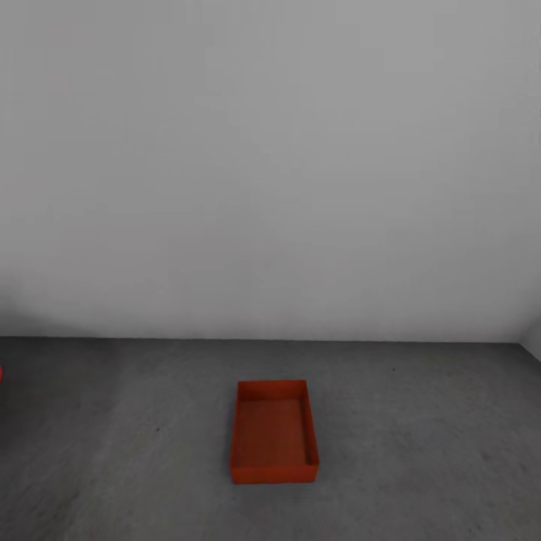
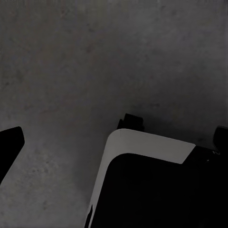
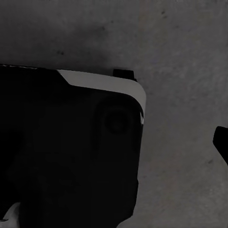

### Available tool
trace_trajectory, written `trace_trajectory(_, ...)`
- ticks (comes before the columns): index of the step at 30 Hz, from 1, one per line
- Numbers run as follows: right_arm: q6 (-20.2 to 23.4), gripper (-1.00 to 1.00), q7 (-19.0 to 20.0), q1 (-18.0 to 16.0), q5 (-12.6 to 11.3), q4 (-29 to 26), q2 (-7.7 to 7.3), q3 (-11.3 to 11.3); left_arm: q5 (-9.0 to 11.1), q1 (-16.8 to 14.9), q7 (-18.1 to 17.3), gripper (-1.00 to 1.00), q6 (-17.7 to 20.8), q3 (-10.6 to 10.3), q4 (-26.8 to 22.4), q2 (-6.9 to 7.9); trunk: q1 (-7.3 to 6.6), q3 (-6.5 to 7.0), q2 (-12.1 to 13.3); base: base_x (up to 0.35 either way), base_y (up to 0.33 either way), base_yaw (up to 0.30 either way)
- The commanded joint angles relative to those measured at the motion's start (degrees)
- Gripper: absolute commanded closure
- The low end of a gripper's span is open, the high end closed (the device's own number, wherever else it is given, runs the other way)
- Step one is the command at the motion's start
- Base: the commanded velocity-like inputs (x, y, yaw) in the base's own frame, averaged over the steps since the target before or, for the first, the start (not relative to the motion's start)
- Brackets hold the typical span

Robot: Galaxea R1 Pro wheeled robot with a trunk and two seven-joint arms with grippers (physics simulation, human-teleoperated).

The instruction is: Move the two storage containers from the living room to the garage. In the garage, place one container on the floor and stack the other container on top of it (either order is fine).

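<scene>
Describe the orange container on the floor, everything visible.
The container is an orange-red rectangular open tub with thin straight walls, plastic-looking and empty. It sits upright and flat on the dark grey concrete floor, short end toward the camera, a little out from the white wall. Only the floor touches it.

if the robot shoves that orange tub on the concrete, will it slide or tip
The storage container would probably slide, not tip: it sits low and wide on its flat base on the floor. It looks empty and thin-walled, so likely light, and its walls may flex if squeezed.
</scene>
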Motion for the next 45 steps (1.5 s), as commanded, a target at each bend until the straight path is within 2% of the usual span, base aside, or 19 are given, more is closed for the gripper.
trace_trajectory(1, -0.4, -1.00, -0.1, 0.0, -0.5, 0.2, 0.05, 0.5, 0.4, 0.0, 0.1, -1.00, -0.2, -0.2, 0.0, 0.01, 0.00, 0.03, 0.0, 0.000, 0.000, 0.000)
trace_trajectory(45, -0.6, -1.00, 0.0, 0.1, -0.4, 0.2, -0.01, 0.5, 0.4, 0.0, 0.1, -1.00, -0.2, -0.2, 0.0, 0.00, 0.00, 4.07, 0.0, 0.000, 0.000, 0.000)
